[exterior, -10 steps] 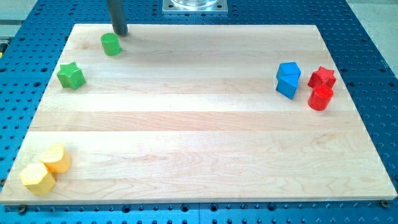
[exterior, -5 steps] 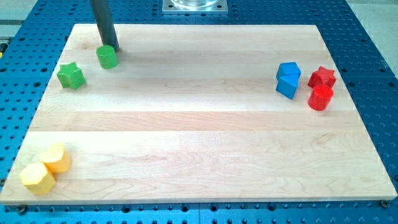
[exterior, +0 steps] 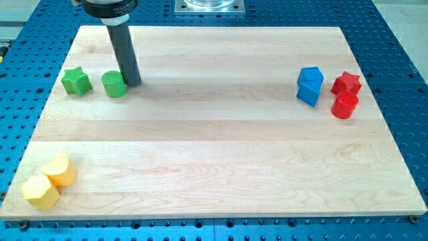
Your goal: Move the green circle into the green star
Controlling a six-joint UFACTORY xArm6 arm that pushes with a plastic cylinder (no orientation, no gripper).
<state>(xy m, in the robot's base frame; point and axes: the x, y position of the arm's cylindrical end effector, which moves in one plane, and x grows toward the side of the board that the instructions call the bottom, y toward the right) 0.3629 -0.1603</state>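
The green circle (exterior: 114, 85) lies on the wooden board (exterior: 221, 140) at the upper left. The green star (exterior: 76, 82) lies just to its left, with a small gap between them. My tip (exterior: 133, 83) rests on the board right against the green circle's right side. The dark rod rises from it toward the view's top.
Two blue blocks (exterior: 309, 86) sit together at the right. A red star (exterior: 346, 83) and a red cylinder (exterior: 344, 105) sit beside them near the right edge. Two yellow blocks (exterior: 48, 181) lie at the bottom left corner.
My tip moved down the view and came round to the circle's right side. The green circle slid down, from the top edge to level with the star. The star stayed put.
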